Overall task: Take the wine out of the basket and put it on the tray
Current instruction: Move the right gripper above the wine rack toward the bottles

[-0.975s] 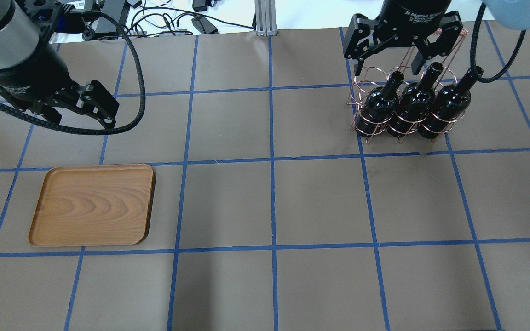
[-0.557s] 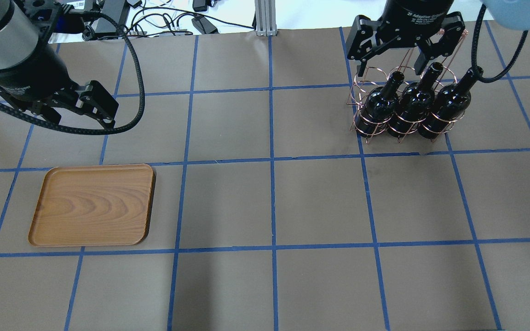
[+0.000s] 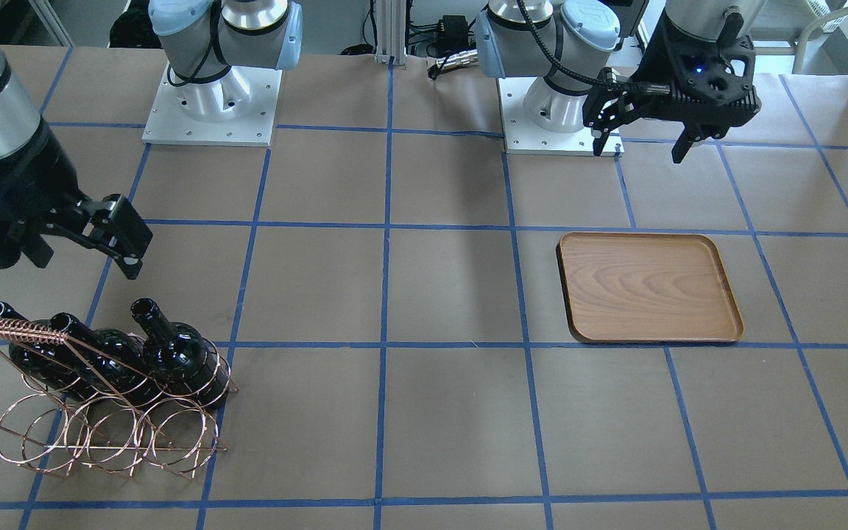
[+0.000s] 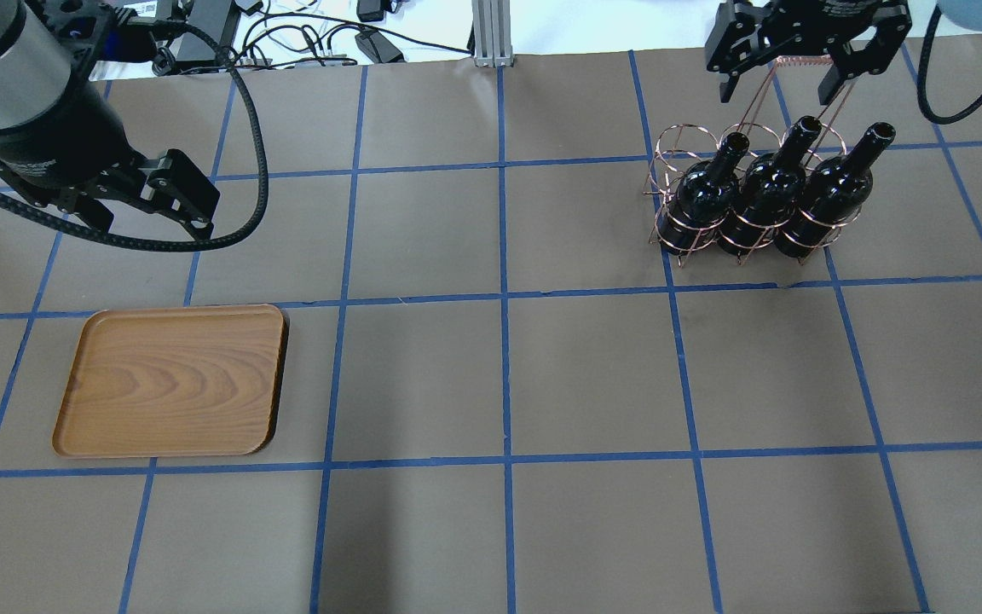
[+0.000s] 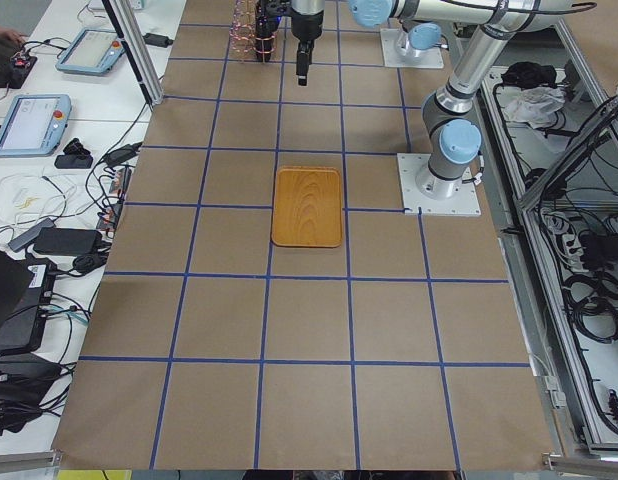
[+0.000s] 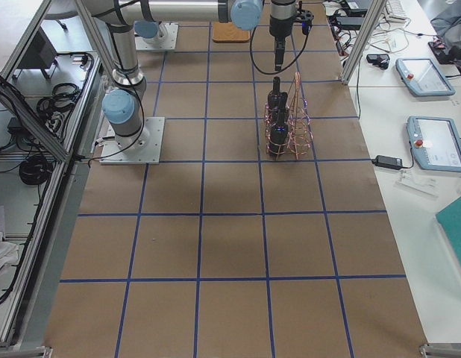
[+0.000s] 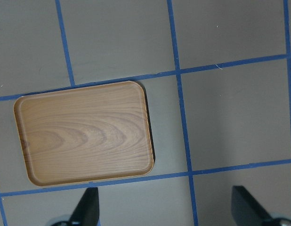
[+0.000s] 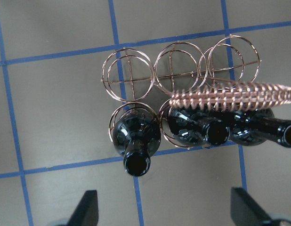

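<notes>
Wine bottles [image 4: 768, 192], three alike, glossy and near-black, stand upright in a copper wire basket [image 3: 104, 430] on the right side of the brown worktop [image 4: 499, 384]. They fill the row of loops on the robot's side; the other row is bare wire. The loops hug each body and leave the necks free above, which looks like the natural place to grip.

The right end effector [image 4: 774, 92] hangs above the basket, jaws spread wide with nothing between them, likely lining up over a neck. The coiled handle [image 8: 230, 97] runs above the basket's middle, so a descent probably has to come in beside it.

Well apart on the left, the wooden tray [image 4: 171, 379] lies flat and bare. The left end effector [image 3: 637, 143] hangs near it, jaws likewise spread and holding nothing.

From the right wrist, the handle covers the shoulders of two bottles, and one mouth is cut by the frame edge. The overhead view crops the right arm. How high the jaws sit above the necks is hard to judge.
</notes>
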